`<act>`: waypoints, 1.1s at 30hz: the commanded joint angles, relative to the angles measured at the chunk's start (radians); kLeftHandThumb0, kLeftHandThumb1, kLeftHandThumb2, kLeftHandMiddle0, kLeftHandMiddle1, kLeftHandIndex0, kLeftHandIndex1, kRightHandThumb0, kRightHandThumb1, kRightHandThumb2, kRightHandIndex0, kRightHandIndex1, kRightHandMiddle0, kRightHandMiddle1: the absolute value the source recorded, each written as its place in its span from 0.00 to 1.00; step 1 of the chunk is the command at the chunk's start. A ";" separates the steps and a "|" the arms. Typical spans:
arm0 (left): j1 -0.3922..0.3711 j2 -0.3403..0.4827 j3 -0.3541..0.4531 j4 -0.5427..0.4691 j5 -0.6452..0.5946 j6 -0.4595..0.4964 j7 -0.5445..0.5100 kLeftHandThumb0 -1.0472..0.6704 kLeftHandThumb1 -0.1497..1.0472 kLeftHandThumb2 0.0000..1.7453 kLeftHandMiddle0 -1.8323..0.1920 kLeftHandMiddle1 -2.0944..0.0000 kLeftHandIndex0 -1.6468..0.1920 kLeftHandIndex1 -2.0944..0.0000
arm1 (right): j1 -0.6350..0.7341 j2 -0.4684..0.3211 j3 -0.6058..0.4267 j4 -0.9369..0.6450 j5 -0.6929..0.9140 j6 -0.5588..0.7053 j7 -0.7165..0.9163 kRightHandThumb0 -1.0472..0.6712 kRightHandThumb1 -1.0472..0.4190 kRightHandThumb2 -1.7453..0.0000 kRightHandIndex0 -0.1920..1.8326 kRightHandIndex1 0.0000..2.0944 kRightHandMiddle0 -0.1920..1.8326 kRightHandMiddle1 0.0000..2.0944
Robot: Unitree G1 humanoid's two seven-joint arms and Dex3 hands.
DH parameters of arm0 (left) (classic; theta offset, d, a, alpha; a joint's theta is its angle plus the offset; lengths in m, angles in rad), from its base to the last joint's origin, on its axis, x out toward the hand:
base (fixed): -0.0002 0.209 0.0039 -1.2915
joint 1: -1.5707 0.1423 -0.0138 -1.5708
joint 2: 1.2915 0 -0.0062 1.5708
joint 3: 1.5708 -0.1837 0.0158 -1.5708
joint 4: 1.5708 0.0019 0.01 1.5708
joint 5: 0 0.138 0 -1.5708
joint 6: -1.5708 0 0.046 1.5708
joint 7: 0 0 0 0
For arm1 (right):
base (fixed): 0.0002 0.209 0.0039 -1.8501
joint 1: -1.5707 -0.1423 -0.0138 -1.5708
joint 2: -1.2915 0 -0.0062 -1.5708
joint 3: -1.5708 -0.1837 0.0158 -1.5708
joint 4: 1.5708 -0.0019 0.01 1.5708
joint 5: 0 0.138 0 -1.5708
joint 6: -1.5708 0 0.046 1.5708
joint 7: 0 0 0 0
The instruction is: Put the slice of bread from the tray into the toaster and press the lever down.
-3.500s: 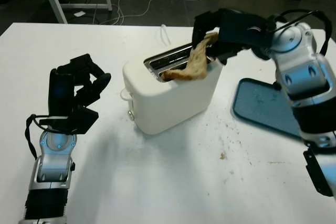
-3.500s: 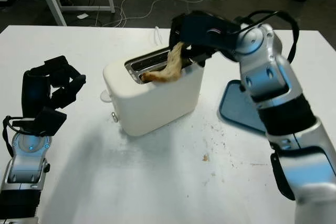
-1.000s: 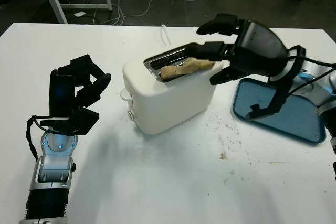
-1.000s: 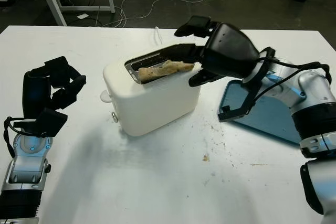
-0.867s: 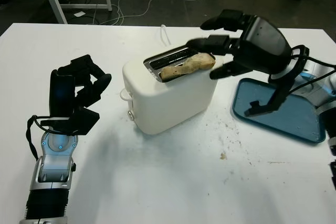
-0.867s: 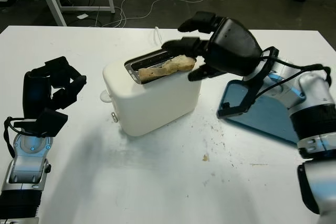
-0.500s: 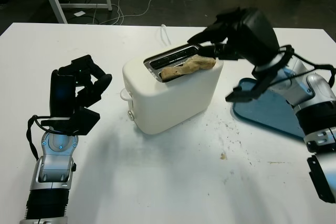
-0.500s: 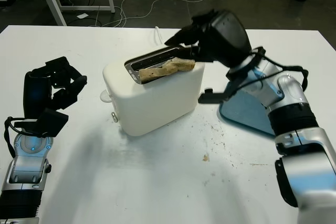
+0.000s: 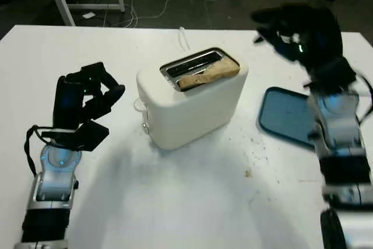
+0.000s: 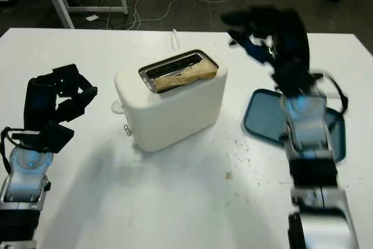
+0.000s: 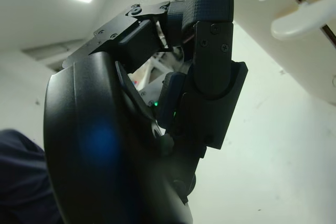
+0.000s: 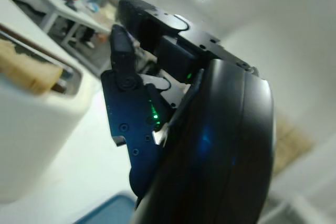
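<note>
Risk: the bread (image 9: 207, 74) is not seated. It lies slumped along the near slot of the toaster (image 9: 189, 104), its right end riding over the slot's edge at the toaster's top right corner, with most of its length showing above the opening. Pressing the lever (image 11: 299, 21) in this state would likely jam the carriage against the folded slice, or crush it, and the lever might not latch. A push on the lever could also slide the light toaster across the table (image 9: 175, 202), since nothing braces it.

Right hand (image 9: 297, 30): raised above the table, up and to the right of the toaster, well apart from the bread, above the far end of the blue tray (image 9: 288, 115). It holds nothing; blurred by motion, so finger posture cannot be told.

Left hand (image 9: 84, 106): parked to the left of the toaster, near it but not touching, fingers curled, holding nothing. In the left wrist view the lever sits just beyond its fingers (image 11: 210, 40), in the raised position as far as I can judge.
</note>
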 commanded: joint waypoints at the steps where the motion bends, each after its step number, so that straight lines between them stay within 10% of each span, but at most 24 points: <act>1: -0.013 0.032 -0.007 -0.008 -0.013 -0.005 -0.036 0.14 0.89 0.19 0.28 0.22 0.29 0.64 | 0.069 0.054 -0.039 -0.075 0.041 0.069 -0.047 0.40 0.09 0.80 0.49 0.59 0.67 0.05; 7: -0.041 0.144 -0.026 -0.008 -0.009 -0.010 -0.179 0.13 0.89 0.15 0.33 0.28 0.27 0.83 | 0.202 0.165 -0.094 -0.158 0.081 0.161 -0.137 0.35 0.09 0.84 0.50 0.66 0.69 0.10; 11: -0.069 0.213 -0.035 -0.016 -0.001 0.008 -0.256 0.13 0.89 0.10 0.32 0.39 0.23 0.92 | 0.216 0.186 -0.111 -0.140 0.080 0.172 -0.140 0.28 0.09 0.88 0.51 0.77 0.53 0.52; 17: -0.128 0.292 -0.057 0.012 0.027 -0.015 -0.322 0.14 0.89 0.09 0.28 0.48 0.21 0.97 | 0.222 0.191 -0.098 -0.118 0.024 0.157 -0.153 0.22 0.09 0.87 0.59 0.83 0.49 0.80; 33: -0.265 0.394 -0.117 0.142 0.071 -0.237 -0.363 0.12 0.89 0.03 0.33 0.30 0.22 0.99 | 0.205 0.211 -0.106 -0.105 0.028 0.171 -0.152 0.18 0.09 0.90 0.58 0.83 0.47 0.83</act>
